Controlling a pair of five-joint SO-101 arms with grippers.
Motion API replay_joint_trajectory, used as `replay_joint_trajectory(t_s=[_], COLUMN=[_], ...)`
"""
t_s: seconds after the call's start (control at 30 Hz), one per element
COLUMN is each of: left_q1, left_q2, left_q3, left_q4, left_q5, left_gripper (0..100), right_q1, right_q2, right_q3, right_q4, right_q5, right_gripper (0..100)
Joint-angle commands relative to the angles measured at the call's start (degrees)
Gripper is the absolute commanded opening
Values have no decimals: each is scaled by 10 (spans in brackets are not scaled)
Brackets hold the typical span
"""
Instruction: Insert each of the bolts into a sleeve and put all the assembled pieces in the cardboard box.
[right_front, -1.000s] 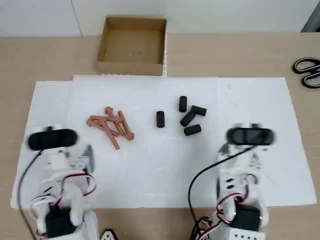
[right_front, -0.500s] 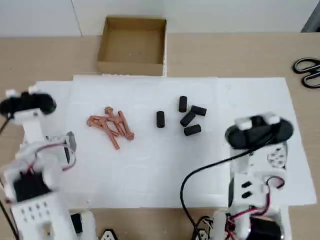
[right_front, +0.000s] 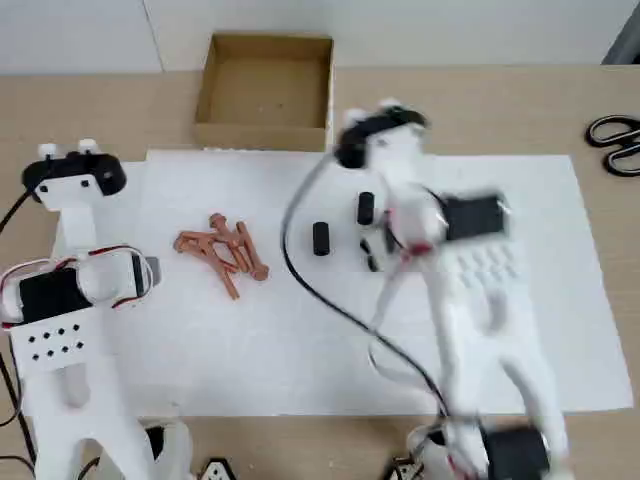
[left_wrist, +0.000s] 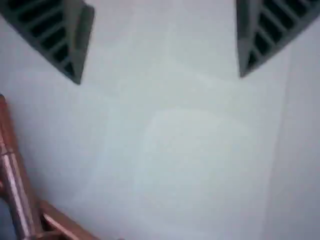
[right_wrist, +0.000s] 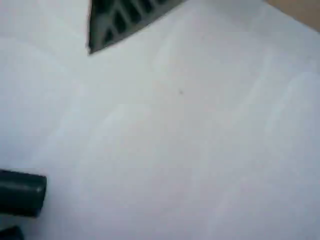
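Several copper bolts (right_front: 222, 250) lie in a loose heap on the white sheet; two of them (left_wrist: 15, 185) show at the edge of the left wrist view. Black sleeves lie right of them: one alone (right_front: 321, 238), one upright in the picture (right_front: 365, 208), others partly under the right arm (right_front: 450, 260). That arm stretches over the sleeve cluster, its wrist near the sheet's far edge. One finger (right_wrist: 125, 20) and a sleeve (right_wrist: 20, 195) appear in its wrist view. My left gripper (left_wrist: 160, 75) is open over bare sheet, left of the bolts. The cardboard box (right_front: 262, 135) is empty.
Black scissors (right_front: 615, 145) lie on the wooden table at the far right. The white sheet (right_front: 300, 340) covers the middle of the table. The left arm (right_front: 70, 300) stands at the sheet's left edge.
Both arms unfolded from their rest pose near the front edge. The right arm swung forward over the sleeves toward the box; the left arm's wrist moved up the sheet's left side.
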Motion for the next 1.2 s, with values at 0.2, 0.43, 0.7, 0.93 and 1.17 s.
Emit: replay_joint_trajectory(t_s=[0.2, 0.43, 0.7, 0.93, 1.17], left_q1=[2, 2, 4, 4, 4], left_q2=[2, 2, 2, 2, 3], left_q3=[-27, -26, -25, -24, -24], left_q4=[7, 7, 17, 17, 17], left_q5=[2, 2, 2, 2, 2], left_gripper=[194, 194, 194, 194, 194], right_q1=[-52, -65, -100, -103, -112], right_q2=[184, 333, 414, 426, 426], right_q3=[-191, -283, -322, -323, -322], right_q4=[-22, -32, -33, -55, -73], right_q5=[-58, -113, -138, -159, -190], right_gripper=[191, 191, 191, 190, 190])
